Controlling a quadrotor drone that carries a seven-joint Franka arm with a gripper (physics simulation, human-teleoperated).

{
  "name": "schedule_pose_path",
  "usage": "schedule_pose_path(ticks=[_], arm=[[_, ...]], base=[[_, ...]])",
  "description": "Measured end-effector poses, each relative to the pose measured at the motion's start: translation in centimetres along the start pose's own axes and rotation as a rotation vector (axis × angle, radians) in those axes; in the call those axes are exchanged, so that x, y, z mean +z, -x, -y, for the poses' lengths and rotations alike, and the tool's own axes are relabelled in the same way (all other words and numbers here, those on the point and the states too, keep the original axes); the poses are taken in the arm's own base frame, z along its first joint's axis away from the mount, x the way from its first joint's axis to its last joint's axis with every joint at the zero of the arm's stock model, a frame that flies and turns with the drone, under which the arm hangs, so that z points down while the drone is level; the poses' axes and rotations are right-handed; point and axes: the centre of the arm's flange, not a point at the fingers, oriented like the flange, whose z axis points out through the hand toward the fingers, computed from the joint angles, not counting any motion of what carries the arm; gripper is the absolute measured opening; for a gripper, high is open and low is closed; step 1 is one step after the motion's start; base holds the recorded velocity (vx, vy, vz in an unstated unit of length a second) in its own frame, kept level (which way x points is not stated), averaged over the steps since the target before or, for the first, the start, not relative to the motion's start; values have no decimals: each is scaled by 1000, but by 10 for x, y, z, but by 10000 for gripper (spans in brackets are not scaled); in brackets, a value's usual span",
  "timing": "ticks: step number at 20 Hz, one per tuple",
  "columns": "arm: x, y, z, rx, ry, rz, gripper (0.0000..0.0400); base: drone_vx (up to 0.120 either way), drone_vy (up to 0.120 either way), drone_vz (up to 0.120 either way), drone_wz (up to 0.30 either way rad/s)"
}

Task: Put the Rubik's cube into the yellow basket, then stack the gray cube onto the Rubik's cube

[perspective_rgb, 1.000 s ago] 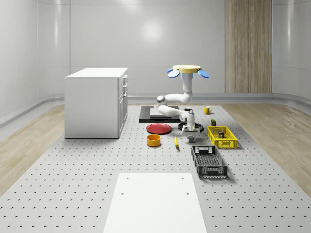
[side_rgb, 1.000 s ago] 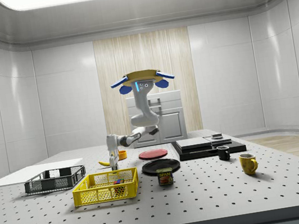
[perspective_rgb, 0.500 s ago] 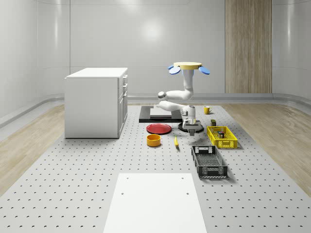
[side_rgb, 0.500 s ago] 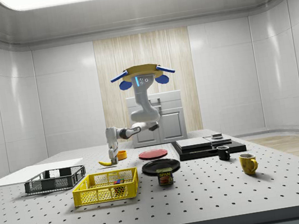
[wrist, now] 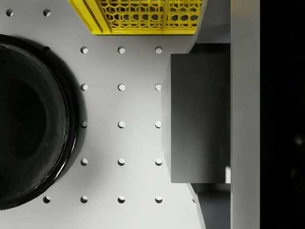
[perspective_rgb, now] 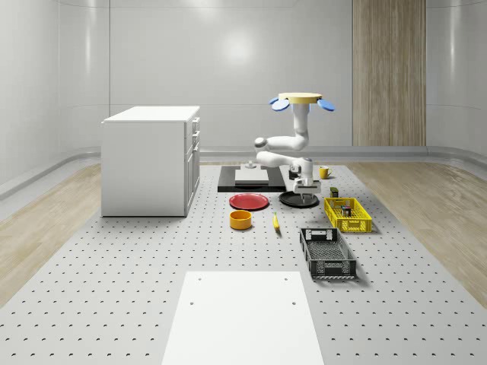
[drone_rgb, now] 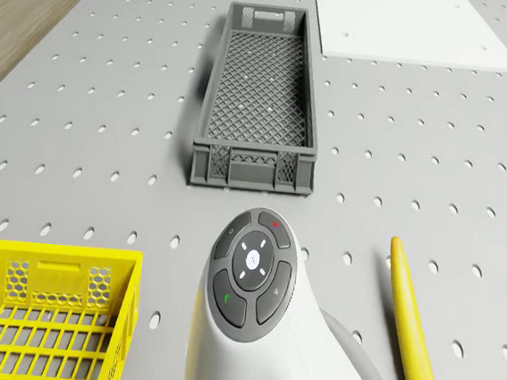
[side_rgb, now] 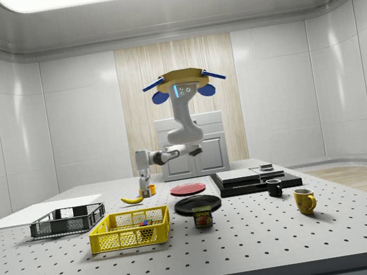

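Gray cube gripped beside the yellow basket; Rubik's cube already in it.
Whole-scene: drone is seen hovering above and off the far corner of the yellow basket, w/ gripper hung low just beside the basket, in front of the black plate. Rubik's cube is seen inside the basket.
Side: gripper is held above the basket's rim level, behind it.
Wrist: gray cube is clamped betw. the fingers, clear of the surface, near the basket's end wall.
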Motion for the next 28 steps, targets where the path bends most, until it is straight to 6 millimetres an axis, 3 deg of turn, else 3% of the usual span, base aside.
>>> schedule_pose_path(ticks=[5, 28], arm=[[0, 0, 0, 0, 0, 0, 251], [-1, 0, 0, 0, 0, 0, 251]], base=[[-112, 120, 0, 0], [9, 120, 0, 0]])
